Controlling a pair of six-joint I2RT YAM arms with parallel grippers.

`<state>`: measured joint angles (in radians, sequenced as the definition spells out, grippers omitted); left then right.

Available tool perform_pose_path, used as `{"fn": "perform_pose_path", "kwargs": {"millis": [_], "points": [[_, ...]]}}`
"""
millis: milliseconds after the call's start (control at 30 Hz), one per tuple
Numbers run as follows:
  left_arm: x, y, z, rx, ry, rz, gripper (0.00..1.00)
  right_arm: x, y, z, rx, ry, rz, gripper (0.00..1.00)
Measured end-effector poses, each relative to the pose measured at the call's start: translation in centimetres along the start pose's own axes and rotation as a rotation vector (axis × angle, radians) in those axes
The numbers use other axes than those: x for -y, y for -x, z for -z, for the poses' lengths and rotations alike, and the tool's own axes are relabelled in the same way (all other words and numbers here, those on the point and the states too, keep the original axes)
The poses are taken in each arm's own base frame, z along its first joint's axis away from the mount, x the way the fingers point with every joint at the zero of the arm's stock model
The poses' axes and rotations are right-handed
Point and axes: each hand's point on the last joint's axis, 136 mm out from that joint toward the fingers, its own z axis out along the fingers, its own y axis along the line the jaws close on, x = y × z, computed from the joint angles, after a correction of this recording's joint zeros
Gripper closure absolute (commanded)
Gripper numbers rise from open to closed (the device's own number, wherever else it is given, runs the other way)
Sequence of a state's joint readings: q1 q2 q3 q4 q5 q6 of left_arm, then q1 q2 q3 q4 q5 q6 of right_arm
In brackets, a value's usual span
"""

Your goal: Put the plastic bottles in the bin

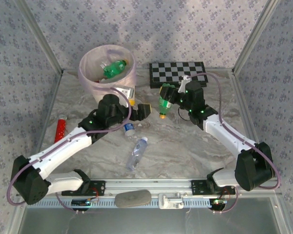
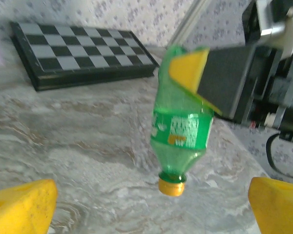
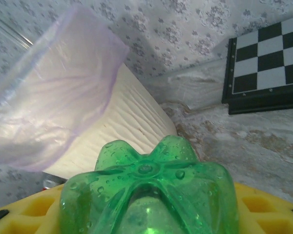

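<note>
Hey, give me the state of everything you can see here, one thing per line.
held green bottle: cap down, gripped at its base.
right gripper: shut on held green bottle.
left gripper: open, empty.
bin: upright, second green bottle inside.
clear bottle: lying on its side.
chessboard: closed, lying flat.

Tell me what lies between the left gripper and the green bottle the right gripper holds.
Nothing but bare marble table lies between the left gripper and the green bottle; the left wrist view shows that stretch.
</note>
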<state>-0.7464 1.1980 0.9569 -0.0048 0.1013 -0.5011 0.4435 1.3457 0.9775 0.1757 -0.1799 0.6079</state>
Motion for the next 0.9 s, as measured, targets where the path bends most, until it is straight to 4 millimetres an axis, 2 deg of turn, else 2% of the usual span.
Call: {"fn": "perform_pose_path", "kwargs": {"millis": [200,333,500,667,733,900], "points": [[0.3,-3.2,-3.1,-0.102,-0.035,0.02,0.0,-1.7,1.6,0.3,0.065,0.061,-0.044,0.56],[0.1,-4.6,-5.1,-0.155,-0.047,0.03,0.0,-2.8,1.4,0.5,0.063,0.096,-0.044,0.56],[1.3,-3.4,-6.1,-0.141,-0.088,0.027,0.05,-3.7,1.0,0.6,0.05,0.12,-0.038,0.56],[2.9,-1.7,-6.5,-0.097,-0.148,0.016,0.2,-4.3,0.6,0.6,0.039,0.136,-0.038,0.57],[2.9,-1.7,-6.7,-0.099,-0.152,0.013,0.23,-4.3,0.6,0.6,0.034,0.14,-0.04,0.57],[2.9,-2.5,-7.2,-0.125,-0.161,0.009,0.23,-4.6,0.4,0.6,0.026,0.153,-0.053,0.57]]}}
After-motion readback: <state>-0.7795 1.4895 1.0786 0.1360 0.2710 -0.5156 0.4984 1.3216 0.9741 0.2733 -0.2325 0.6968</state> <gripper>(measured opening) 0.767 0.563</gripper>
